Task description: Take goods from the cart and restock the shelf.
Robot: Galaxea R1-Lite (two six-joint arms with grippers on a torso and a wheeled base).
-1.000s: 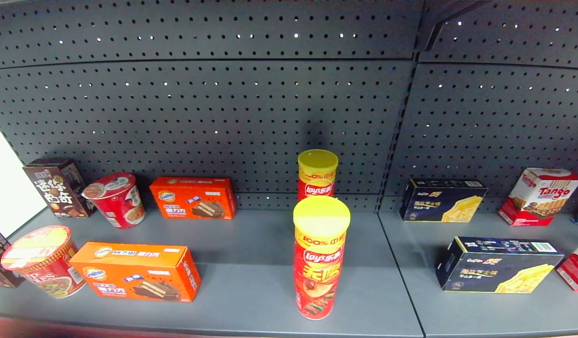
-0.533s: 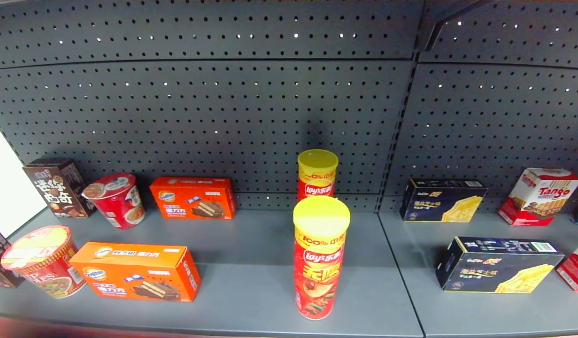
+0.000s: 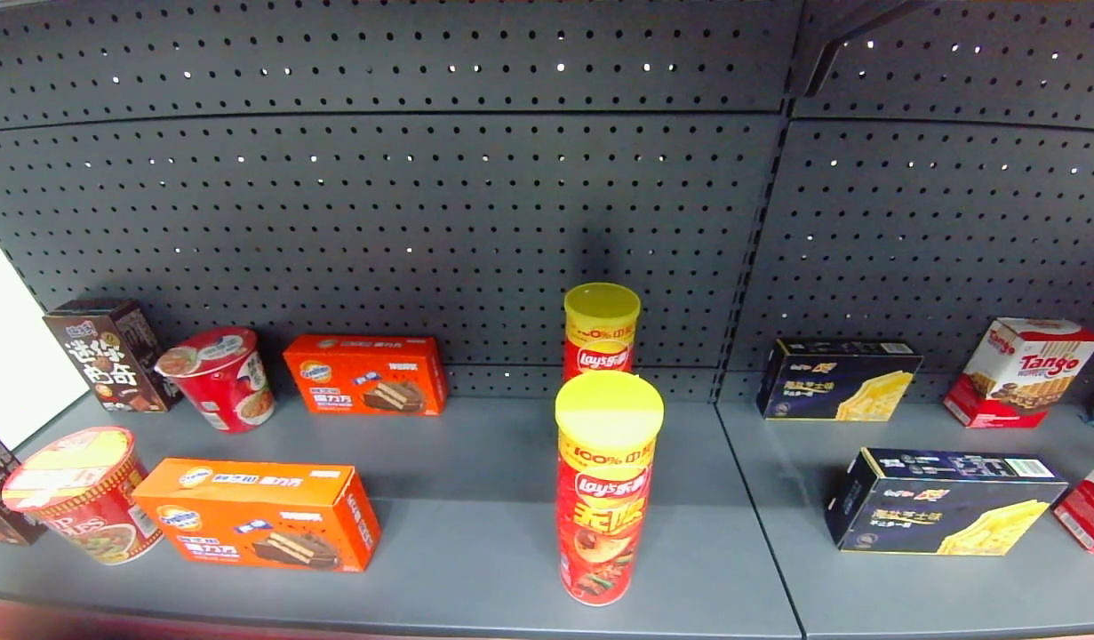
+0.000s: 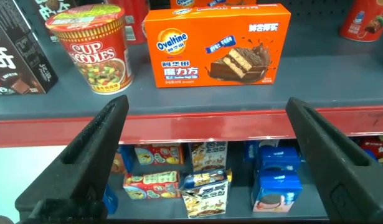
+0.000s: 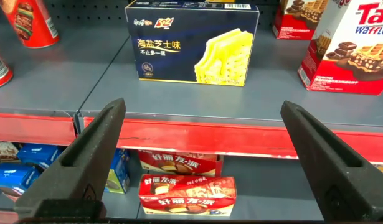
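The grey shelf (image 3: 475, 533) holds two red chip cans with yellow lids, one at the front (image 3: 604, 498) and one behind it (image 3: 600, 333). Left of them lie two orange boxes (image 3: 262, 516) (image 3: 366, 373) and two cup noodles (image 3: 80, 493) (image 3: 218, 378). On the right are two dark blue boxes (image 3: 942, 502) (image 3: 835, 378). My left gripper (image 4: 207, 106) is open and holds nothing, in front of the shelf's red edge, facing an orange box (image 4: 216, 46) and a cup noodle (image 4: 91, 46). My right gripper (image 5: 202, 107) is open and holds nothing, facing a dark blue box (image 5: 191, 43).
A perforated back wall (image 3: 422, 222) closes the shelf. A brown box (image 3: 107, 356) stands far left, a red-white wafer box (image 3: 1022, 373) far right. Bare shelf lies between the orange boxes and the cans. A lower shelf (image 4: 203, 180) (image 5: 185, 180) carries more goods.
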